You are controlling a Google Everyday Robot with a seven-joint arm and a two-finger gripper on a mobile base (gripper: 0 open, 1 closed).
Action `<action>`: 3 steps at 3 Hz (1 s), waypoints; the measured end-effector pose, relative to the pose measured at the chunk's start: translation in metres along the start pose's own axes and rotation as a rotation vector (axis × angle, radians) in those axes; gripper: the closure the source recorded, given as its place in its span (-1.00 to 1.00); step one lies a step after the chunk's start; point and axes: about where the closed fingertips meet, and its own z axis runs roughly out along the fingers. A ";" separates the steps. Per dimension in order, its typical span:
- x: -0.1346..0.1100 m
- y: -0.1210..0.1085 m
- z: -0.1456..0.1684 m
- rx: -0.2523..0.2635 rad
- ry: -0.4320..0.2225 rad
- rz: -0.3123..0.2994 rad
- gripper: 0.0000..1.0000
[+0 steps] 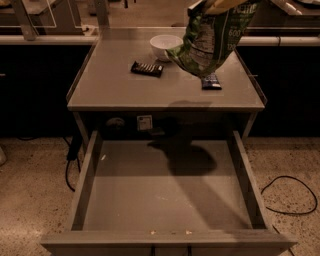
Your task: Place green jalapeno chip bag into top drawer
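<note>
Presently catalogued, one view:

1. Two-finger gripper [220,6]: at the very top edge of the view, above the right rear of the table and mostly cropped. Its pale tips are pinched together on the upper edge of the bag.
2. Crinkly glossy green-and-white jalapeno chip bag [212,37]: elongated, hanging in the air from the gripper. It is tilted, with its lower end swung left. It sits over the table's right rear part, clear of the tabletop and well above the drawer.
3. Wide shallow grey metal top drawer [86,180]: standing open toward the camera, below the table's front edge. The bag's dark shadow [190,159] lies on its flat bottom near the back.
4. Flat grey square table [110,87]: carries items 5 to 7.
5. Small round white bowl [164,46]: upright at rear centre, just left of the bag's lower end.
6. Dark flat ridged candy bar [147,68]: lies in front of the bowl, apart from it.
7. Dark candy bar with a blue wrapper end [211,82]: on the right side, its far end hidden behind the bag.
8. Thin black cable [290,196]: looped on the speckled floor, right of the drawer.
</note>
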 end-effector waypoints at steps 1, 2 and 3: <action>0.002 0.006 0.003 0.005 0.013 0.000 1.00; 0.006 0.027 0.013 0.030 0.009 -0.019 1.00; 0.008 0.054 0.046 0.045 -0.010 -0.030 1.00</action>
